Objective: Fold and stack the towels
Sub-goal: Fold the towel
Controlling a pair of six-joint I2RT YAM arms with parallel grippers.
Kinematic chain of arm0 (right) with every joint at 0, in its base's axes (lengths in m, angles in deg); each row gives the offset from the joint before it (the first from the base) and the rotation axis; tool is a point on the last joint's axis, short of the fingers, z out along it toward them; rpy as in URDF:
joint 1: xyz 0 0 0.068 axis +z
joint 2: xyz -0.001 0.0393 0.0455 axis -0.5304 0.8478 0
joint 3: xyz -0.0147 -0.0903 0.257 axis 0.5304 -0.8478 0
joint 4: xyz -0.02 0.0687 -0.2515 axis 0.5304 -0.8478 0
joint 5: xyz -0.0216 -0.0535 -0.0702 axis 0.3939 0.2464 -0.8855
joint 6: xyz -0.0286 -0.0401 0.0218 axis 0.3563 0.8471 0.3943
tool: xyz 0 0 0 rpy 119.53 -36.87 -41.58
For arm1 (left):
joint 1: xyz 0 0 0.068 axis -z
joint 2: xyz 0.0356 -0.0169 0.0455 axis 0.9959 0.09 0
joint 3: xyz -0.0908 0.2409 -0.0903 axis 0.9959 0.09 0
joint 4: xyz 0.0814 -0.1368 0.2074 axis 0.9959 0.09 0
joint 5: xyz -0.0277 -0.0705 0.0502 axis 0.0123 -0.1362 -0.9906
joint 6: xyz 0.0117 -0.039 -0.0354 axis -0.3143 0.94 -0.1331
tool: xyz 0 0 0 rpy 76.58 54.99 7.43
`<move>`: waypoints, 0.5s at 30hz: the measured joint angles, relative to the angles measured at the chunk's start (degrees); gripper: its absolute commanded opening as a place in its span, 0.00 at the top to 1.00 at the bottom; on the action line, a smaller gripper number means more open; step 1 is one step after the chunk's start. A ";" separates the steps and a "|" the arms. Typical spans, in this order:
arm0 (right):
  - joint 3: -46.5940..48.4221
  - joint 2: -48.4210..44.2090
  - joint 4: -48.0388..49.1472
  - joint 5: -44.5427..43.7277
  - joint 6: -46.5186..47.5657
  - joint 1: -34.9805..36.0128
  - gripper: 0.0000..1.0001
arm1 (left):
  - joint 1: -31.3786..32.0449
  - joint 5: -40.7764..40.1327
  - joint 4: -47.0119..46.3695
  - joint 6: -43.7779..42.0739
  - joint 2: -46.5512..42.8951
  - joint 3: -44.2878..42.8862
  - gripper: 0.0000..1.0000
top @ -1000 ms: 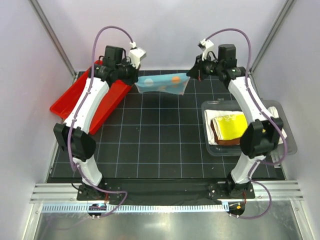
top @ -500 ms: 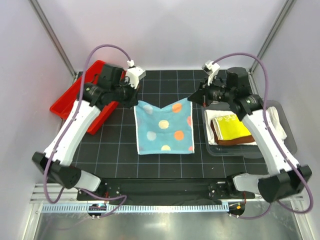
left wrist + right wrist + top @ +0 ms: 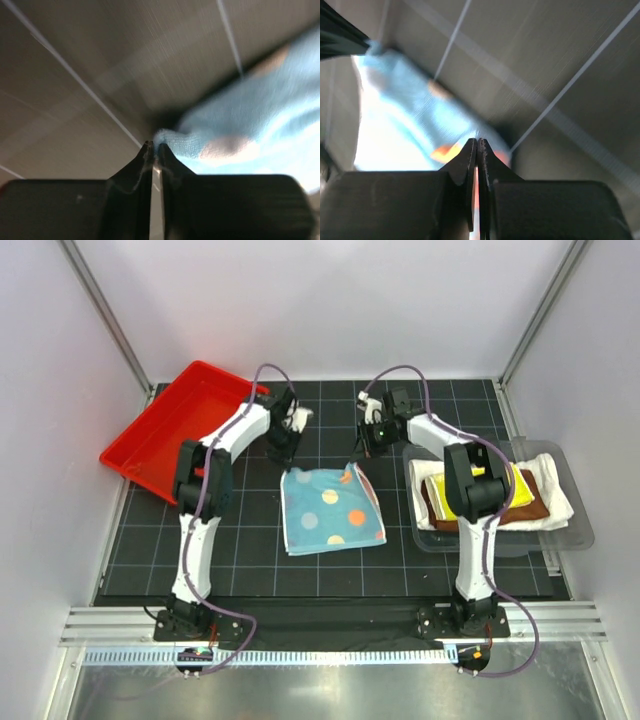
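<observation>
**Blue towel down on the mat: free the far corners cleanly**

The light-blue towel lies spread at the centre of the black grid mat, slightly skewed. Its 1 o'clock corner is curled up off the mat.

Your left gripper sits at the towel's 11 o'clock corner and your right gripper at the 1 o'clock corner.

- **Left wrist view:** the jaws stand a thin slit apart and the cloth corner lies against the right-hand tip. You cannot tell whether any cloth is pinched.
- **Right wrist view:** the jaws are closed tip to tip, with blue cloth just behind them. A grip on the corner is likely but not confirmed.

The white towel, brown towel and yellow-green towel sit stacked in the clear bin at 3 o'clock. The red tray is at 10 o'clock.

The step looks like letting go after the lay-down. To do it well:

- Part both sets of jaws fully before you rise, and go straight up — a snagged thread would drag the corner.
- Press the curled 1 o'clock corner flat first, or the crease will carry into the fold.
- Square the far edge to a grid line before regripping; then both corners should travel evenly toward 6 o'clock.
</observation>
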 measured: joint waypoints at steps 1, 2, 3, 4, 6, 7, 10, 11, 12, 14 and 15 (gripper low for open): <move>2.47 2.34 0.15 -0.66 -0.24 0.00 0.87 | -0.68 -0.07 0.39 0.24 2.40 -4.24 0.83; 4.52 3.98 0.04 -1.44 -0.59 0.00 0.83 | -1.18 -0.17 0.09 0.35 3.96 -7.39 0.77; 6.54 5.14 -0.26 -2.51 -0.83 -0.02 0.80 | -1.81 -0.48 -0.42 0.48 5.35 -10.82 0.71; 7.96 5.75 -0.28 -3.34 -0.83 -0.02 0.77 | -2.40 -0.83 -0.57 0.52 6.32 -13.73 0.63; 11.13 6.36 -0.20 -5.66 -1.33 -0.04 0.68 | -3.34 -2.14 -1.49 0.87 6.62 -17.00 0.57; 12.48 6.36 0.02 -7.06 -1.86 -0.13 0.60 | -3.78 -2.82 -2.03 1.25 6.40 -17.86 0.57; 16.35 6.43 0.50 -11.10 -2.84 -0.39 0.56 | -4.33 -5.05 -2.95 2.14 5.25 -18.03 0.57; 17.25 6.43 0.37 -12.11 -3.19 -0.42 0.53 | -4.28 -5.81 -3.08 2.82 4.70 -17.51 0.57; 18.16 6.40 0.15 -13.46 -3.52 -0.42 0.53 | -4.13 -6.60 -3.34 3.82 3.54 -16.13 0.57; 18.49 6.21 -0.44 -15.26 -4.04 -0.39 0.53 | -3.56 -8.33 -4.92 6.91 -0.37 -9.84 0.56; 18.47 6.03 -1.38 -16.04 -4.35 -0.39 0.53 | -3.28 -8.81 -5.46 8.37 -2.71 -6.19 0.56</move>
